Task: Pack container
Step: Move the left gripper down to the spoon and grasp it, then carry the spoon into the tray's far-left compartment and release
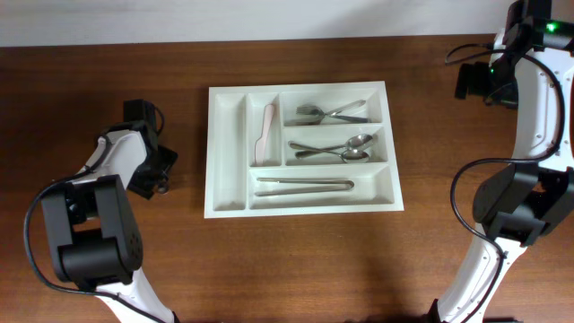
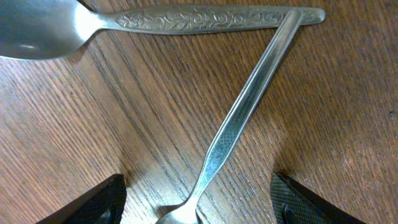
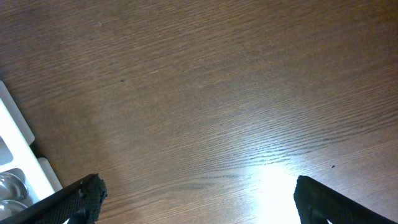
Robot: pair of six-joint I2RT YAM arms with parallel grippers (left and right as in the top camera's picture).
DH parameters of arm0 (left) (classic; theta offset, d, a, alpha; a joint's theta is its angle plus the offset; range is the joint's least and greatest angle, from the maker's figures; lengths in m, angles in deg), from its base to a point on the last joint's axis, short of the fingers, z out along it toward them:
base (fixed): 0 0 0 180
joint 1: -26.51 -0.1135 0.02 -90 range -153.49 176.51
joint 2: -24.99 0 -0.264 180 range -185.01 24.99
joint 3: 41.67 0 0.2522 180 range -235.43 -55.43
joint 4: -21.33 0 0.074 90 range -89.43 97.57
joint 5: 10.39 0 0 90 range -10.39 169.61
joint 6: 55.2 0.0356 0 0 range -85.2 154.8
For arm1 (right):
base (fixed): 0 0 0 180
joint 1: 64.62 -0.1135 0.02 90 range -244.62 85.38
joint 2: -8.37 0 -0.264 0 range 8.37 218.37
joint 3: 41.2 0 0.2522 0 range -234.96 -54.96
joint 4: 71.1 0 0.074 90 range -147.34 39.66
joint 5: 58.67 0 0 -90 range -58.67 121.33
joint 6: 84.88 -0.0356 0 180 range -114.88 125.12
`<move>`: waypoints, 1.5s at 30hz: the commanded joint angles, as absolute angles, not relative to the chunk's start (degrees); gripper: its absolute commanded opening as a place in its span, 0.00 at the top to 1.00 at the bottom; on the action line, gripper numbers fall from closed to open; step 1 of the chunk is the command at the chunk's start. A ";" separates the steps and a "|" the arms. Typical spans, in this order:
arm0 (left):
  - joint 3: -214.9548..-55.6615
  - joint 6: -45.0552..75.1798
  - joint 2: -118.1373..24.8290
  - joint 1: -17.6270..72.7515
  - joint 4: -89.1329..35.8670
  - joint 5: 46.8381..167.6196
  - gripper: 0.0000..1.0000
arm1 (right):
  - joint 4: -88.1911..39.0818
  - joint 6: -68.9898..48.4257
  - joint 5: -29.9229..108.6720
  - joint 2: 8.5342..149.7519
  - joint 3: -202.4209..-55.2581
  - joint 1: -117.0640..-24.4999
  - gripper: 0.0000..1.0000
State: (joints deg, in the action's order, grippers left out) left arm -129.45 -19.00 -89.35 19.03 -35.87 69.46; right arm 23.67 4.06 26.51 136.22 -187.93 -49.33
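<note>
My left pincer (image 2: 198,198) hangs low over the desk (image 2: 348,124), jaws spread and gripping nothing. A plain steel utensil handle (image 2: 249,106) lies between its fingers (image 2: 93,202). The far tip of that handle touches the end of an ornate-handled spoon (image 2: 186,20) lying crosswise beyond it. My right pincer (image 3: 199,199) is spread wide too, holding nothing above the wood, with a corner of the white cutlery tray (image 3: 18,134) at its left. From overhead, the tray sits mid-desk between my arms, holding spoons (image 1: 334,149), a pink-handled piece (image 1: 266,135) and long steel utensils (image 1: 305,185).
</note>
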 commanded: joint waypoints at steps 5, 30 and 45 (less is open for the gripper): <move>-127.79 -11.75 -89.61 18.39 -34.64 79.34 0.25 | 23.69 4.27 26.62 134.56 -188.26 -49.59 0.01; -127.79 -8.60 -89.61 18.09 -40.94 79.25 0.71 | 23.69 4.27 26.62 134.56 -188.26 -49.59 0.01; -134.67 4.54 -89.61 18.09 -34.27 76.85 0.98 | 23.69 4.27 26.62 134.56 -188.26 -49.59 0.01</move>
